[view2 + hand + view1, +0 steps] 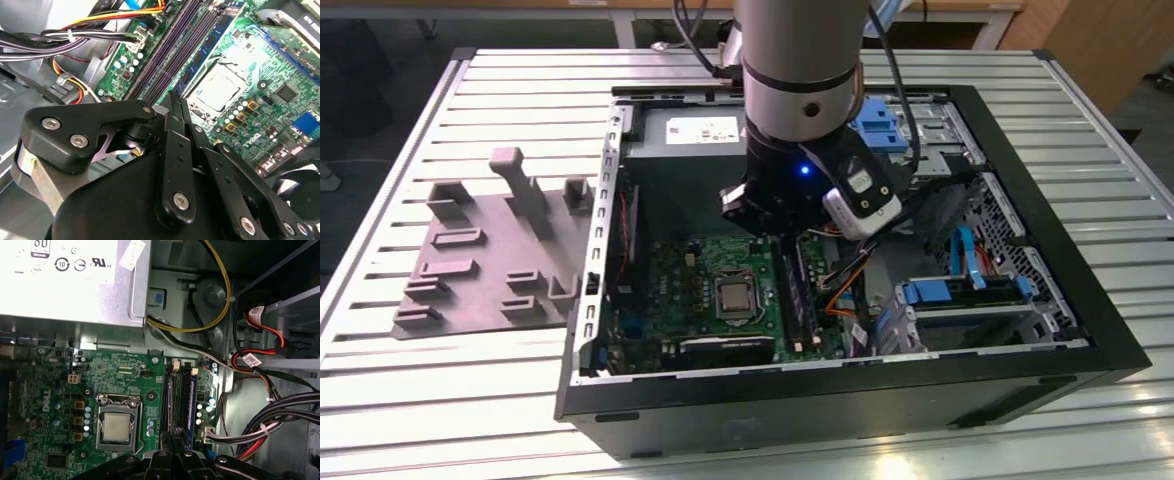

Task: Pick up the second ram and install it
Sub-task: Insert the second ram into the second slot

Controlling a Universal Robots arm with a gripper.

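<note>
Black case [1067, 335] lies open in the exterior view, my gripper [781, 228] above memory slots [791, 290] running to six o'clock. In the second wrist view the gripper [176, 120] clamps a thin dark edge, I judge the second ram [174, 98]: light, stiff, fragile, for edge holds only. In the first wrist view the gripper [172, 457] overhangs those memory slots [178, 400].

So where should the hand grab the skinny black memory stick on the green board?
Along its long top edge, pinching both flat faces, straight down from above. The memory stick stands on edge among close slots, so probably only its top is free.
</note>
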